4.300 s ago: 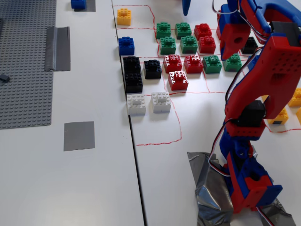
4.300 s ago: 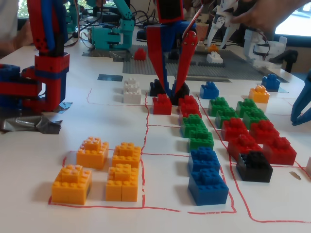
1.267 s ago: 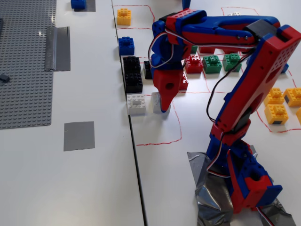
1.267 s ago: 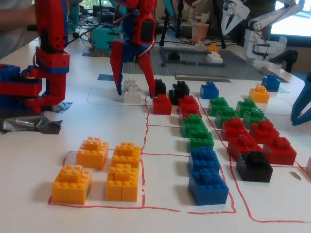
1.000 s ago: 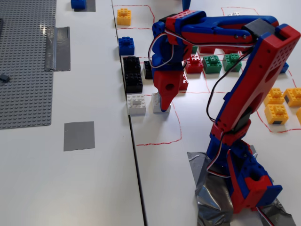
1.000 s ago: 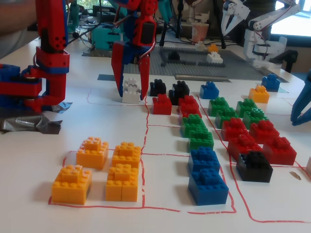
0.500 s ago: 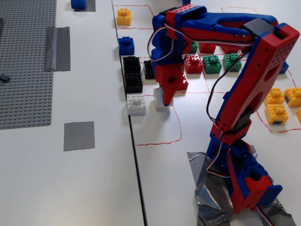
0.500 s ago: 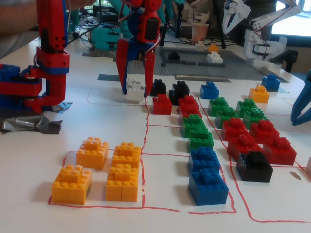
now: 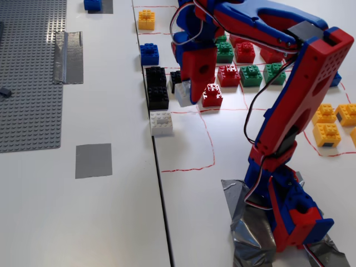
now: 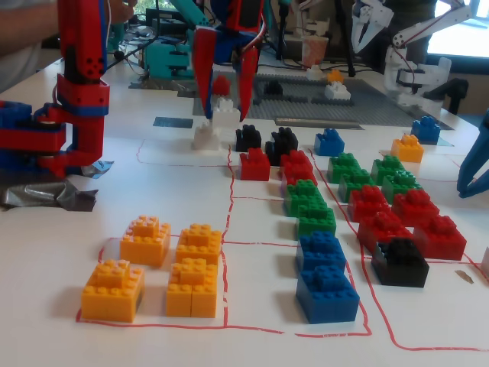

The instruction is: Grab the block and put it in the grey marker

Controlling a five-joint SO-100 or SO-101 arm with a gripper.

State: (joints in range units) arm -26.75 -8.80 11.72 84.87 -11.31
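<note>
My red gripper (image 9: 186, 97) is shut on one white block (image 9: 182, 93) and holds it a little above the table, beside the black and red bricks. In the other fixed view the block (image 10: 224, 116) sits between the two red fingers of the gripper (image 10: 225, 115). The second white brick (image 9: 161, 123) stands on the table near the seam, also seen in the other fixed view (image 10: 205, 138). The grey marker (image 9: 93, 160) is a flat square of tape, lower left of the gripper across the seam, with nothing on it.
Black bricks (image 9: 157, 88), a red brick (image 9: 212, 95) and a blue brick (image 9: 149, 54) stand close to the gripper. Green, red and yellow bricks fill the right side. The large grey baseplate (image 9: 28, 72) and a wrinkled tape strip (image 9: 68, 55) lie far left. A table seam (image 9: 158, 167) runs top to bottom.
</note>
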